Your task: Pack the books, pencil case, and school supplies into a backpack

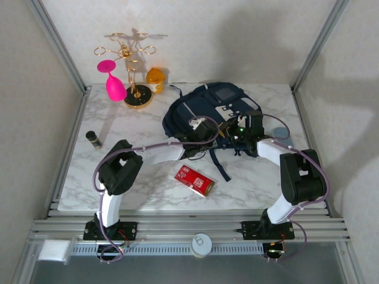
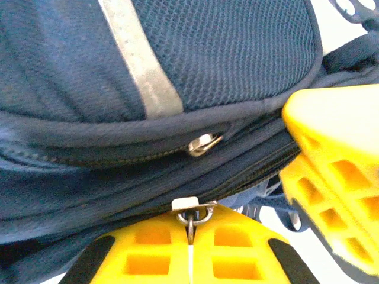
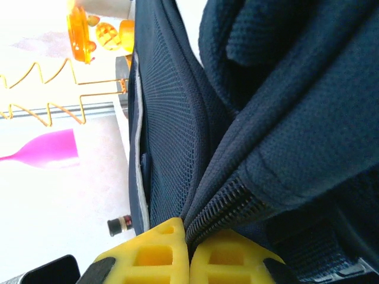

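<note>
The navy backpack (image 1: 204,109) lies at the back middle of the table, with both grippers at its near side. My left gripper (image 2: 192,225) is shut on the metal zipper pull (image 2: 194,214) of the backpack (image 2: 225,47). A second zipper pull (image 2: 204,143) sits just above it. My right gripper (image 3: 188,234) is shut on the backpack's zipper edge (image 3: 228,204); its yellow fingers (image 2: 337,165) stand close on the right in the left wrist view. The red box (image 1: 194,180) of the school supplies lies on the table in front of the backpack. The books and pencil case are out of view.
A short black cylinder (image 1: 93,139) lies at the left of the table. A pink glass (image 1: 112,83), a gold wire rack (image 1: 133,71) and an orange object (image 1: 155,77) stand at the back left. Loose dark straps (image 1: 222,165) trail toward the red box.
</note>
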Robot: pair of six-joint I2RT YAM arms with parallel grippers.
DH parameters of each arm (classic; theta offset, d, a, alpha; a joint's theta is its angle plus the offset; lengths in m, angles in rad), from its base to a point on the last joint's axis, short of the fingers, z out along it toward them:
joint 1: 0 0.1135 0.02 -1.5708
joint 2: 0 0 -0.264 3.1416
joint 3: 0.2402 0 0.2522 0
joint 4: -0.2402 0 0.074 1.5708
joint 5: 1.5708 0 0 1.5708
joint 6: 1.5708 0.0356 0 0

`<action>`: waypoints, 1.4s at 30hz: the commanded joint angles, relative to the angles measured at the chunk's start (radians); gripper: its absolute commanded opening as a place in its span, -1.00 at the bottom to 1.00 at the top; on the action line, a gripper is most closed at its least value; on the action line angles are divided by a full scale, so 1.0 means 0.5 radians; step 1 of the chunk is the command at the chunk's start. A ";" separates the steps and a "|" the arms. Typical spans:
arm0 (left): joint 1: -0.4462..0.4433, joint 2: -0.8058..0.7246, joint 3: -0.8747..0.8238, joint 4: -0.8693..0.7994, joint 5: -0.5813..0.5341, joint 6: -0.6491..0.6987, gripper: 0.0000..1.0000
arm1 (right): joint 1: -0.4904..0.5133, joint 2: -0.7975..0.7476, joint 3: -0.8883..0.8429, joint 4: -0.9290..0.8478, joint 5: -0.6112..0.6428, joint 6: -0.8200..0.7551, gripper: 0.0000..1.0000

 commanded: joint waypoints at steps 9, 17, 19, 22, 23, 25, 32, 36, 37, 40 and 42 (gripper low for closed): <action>0.189 -0.422 -0.300 -0.399 0.189 0.562 -1.00 | -0.209 -0.083 0.188 -0.260 -0.011 -0.277 -1.00; 0.229 -0.432 -0.210 -0.364 0.321 0.777 -1.00 | -0.095 -0.174 0.170 -0.339 0.076 -0.254 -0.94; 0.226 -0.408 -0.163 -0.367 0.372 0.786 -1.00 | -0.026 -0.209 0.138 -0.342 0.136 -0.212 -0.68; 0.205 -0.417 -0.164 -0.306 0.425 0.821 -1.00 | 0.124 -0.267 0.064 -0.260 0.241 -0.084 -0.16; 0.206 -0.420 -0.170 -0.300 0.425 0.813 -1.00 | 0.173 -0.270 0.038 -0.229 0.267 -0.023 -0.09; 0.204 -0.416 -0.171 -0.293 0.432 0.811 -1.00 | 0.256 -0.262 -0.003 -0.160 0.323 0.086 0.05; 0.198 -0.429 -0.192 -0.257 0.480 0.817 -1.00 | 0.428 -0.097 0.110 -0.185 0.657 0.238 0.24; 0.197 -0.438 -0.213 -0.247 0.464 0.814 -1.00 | 0.446 -0.011 0.158 -0.130 0.762 0.213 -0.08; 0.199 -0.439 -0.216 -0.251 0.456 0.820 -1.00 | 0.456 0.012 0.193 -0.142 0.777 0.177 -0.19; 0.200 -0.461 -0.252 -0.282 0.371 0.858 -1.00 | 0.485 0.116 0.329 -0.168 0.698 0.015 -0.64; 0.204 -0.506 -0.335 -0.274 0.288 0.874 -1.00 | 0.507 0.166 0.405 -0.212 0.591 -0.088 -0.92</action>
